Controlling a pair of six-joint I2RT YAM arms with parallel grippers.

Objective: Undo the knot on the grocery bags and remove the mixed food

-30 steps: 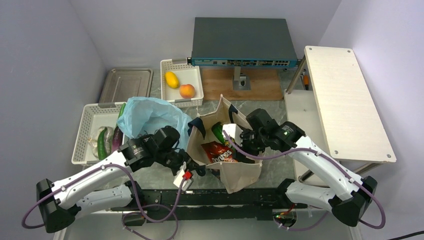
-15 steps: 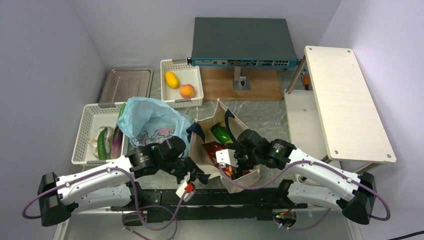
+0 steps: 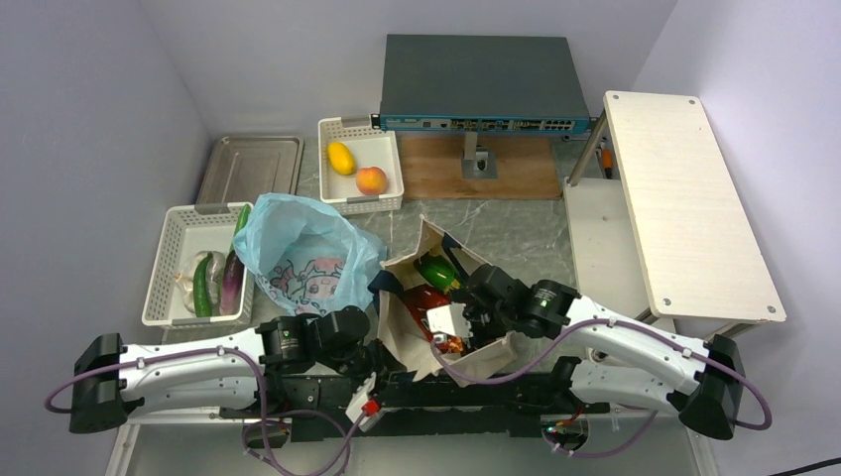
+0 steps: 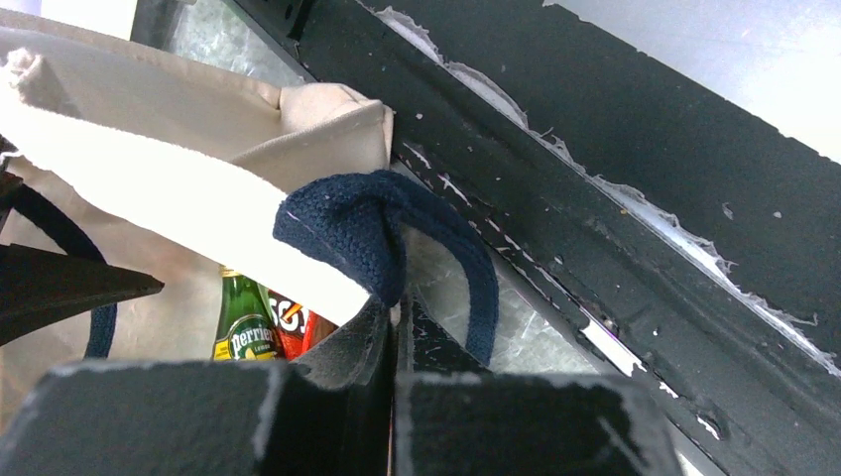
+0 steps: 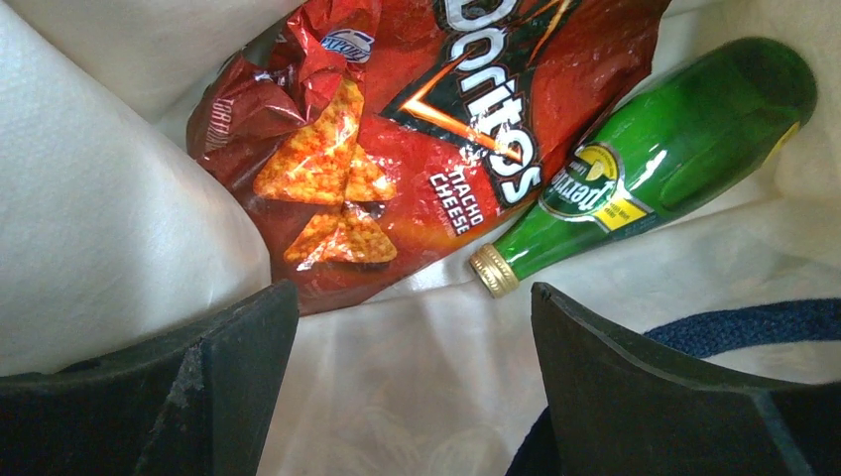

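Far left of the L claw (image 4: 392, 322), a white basket (image 3: 159, 268) is seen. A cucumber (image 3: 202, 286), an aubergine (image 3: 231, 283) and a pale lumpy item (image 3: 184, 283) are laid in it, so that veg is judged done.

Just beyond the L claw and a bit to its left, the light-blue grocery bag (image 3: 302, 253) is slumped on the table w/ nothing seen inside. No knot can be made out. Untying is judged finished there, tho the bag's mouth isn't clearly shown.

Further back, beyond both claws, the yellow fruit (image 3: 340, 157) and orange fruit (image 3: 371, 180) are held in a 2nd basket (image 3: 382, 149).

Now the L claw itself: jaws are pressed together and the dark strap (image 4: 367, 233) of the beige tote (image 4: 149, 188) is pinched between them. The tote's mouth is prob. being kept open that way.

To the right, the R claw (image 5: 415, 297) is poised inside the tote, jaws spread wide, nothing gripped. Straight ahead of it the red Doritos bag (image 5: 436, 119) is lying, nearer its left finger. A green bottle (image 5: 655, 169) is lying beside that, toward the right finger, cap end nearest the claw.

Progress, as judged: most food is out and sorted. The Doritos bag is left to be lifted out. Whether a 2nd blue bag is waiting can't be told.
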